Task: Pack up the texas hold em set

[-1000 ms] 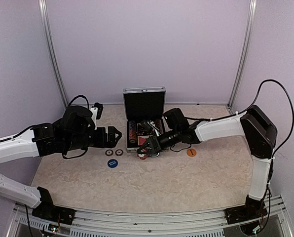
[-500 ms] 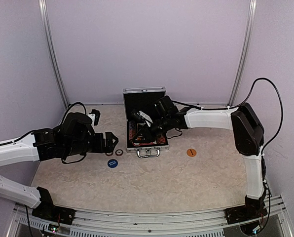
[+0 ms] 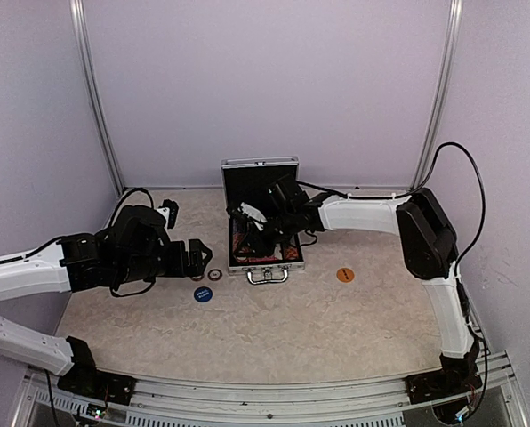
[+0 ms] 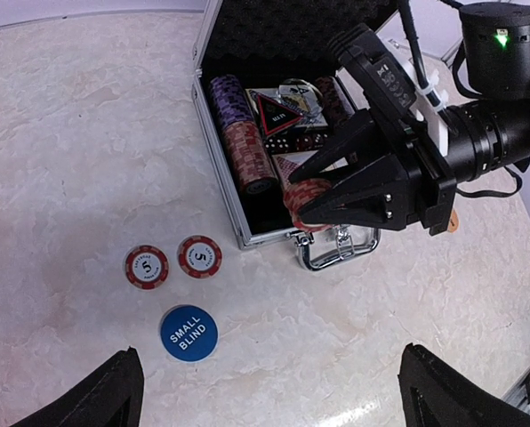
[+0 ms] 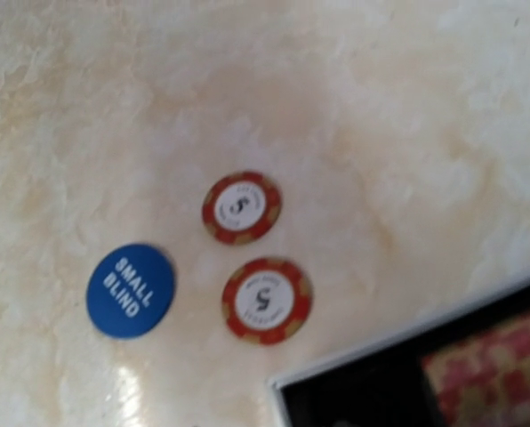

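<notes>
Your right hand (image 4: 299,197) pinches a stack of round orange-red chips (image 4: 306,190) over the foam-lined metal case (image 4: 222,178). Your left hand (image 3: 200,255) gapes wide above the marbled tabletop (image 4: 69,133).

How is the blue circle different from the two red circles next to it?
The blue button is plain blue and says SMALL BLIND. The red chips have striped rims, a white middle and a 5. The blue button also looks a little bigger than either red chip. All of them are round and lie flat on the table, outside the case.
</notes>
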Available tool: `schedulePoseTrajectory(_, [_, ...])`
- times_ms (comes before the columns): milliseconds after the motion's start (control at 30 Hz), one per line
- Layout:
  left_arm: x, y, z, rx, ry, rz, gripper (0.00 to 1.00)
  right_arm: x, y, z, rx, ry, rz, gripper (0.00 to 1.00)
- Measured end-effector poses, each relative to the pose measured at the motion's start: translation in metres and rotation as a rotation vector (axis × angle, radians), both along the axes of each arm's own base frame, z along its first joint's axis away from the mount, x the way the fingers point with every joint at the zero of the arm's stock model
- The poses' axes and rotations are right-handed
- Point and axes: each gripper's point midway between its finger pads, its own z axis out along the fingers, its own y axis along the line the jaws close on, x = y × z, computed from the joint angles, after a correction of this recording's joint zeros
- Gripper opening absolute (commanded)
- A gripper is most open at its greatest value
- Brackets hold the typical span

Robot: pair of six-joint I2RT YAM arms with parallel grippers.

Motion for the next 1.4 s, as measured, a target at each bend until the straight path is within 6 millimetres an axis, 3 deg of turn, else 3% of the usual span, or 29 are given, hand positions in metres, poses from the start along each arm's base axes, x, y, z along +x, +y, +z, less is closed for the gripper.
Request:
schedulePoseTrajectory(300, [0.0,0.0,0.0,-0.009,0.006,0.008,0.99,0.012,0.011,-0.003,0.013,-0.037,0.019,0.13])
schedulePoseTrajectory(667, [-0.002,0.002,-0.008,-0.004,0.02,0.014,0.99,0.015,0.011,-0.024,-0.017,-0.035,0.025,0.13])
schedulePoseTrajectory(1000, [-0.002,0.002,-0.008,-0.004,0.021,0.014,0.99,0.021,0.011,-0.027,-0.034,-0.07,0.014,0.14])
schedulePoseTrajectory(1267, [-0.002,0.001,-0.008,-0.006,0.022,0.01,0.99,0.03,0.012,-0.032,-0.049,-0.095,-0.004,0.2])
schedulePoseTrajectory(1400, [-0.001,0.0,-0.01,-0.006,0.025,0.008,0.99,0.031,0.012,-0.033,-0.056,-0.108,-0.008,0.32])
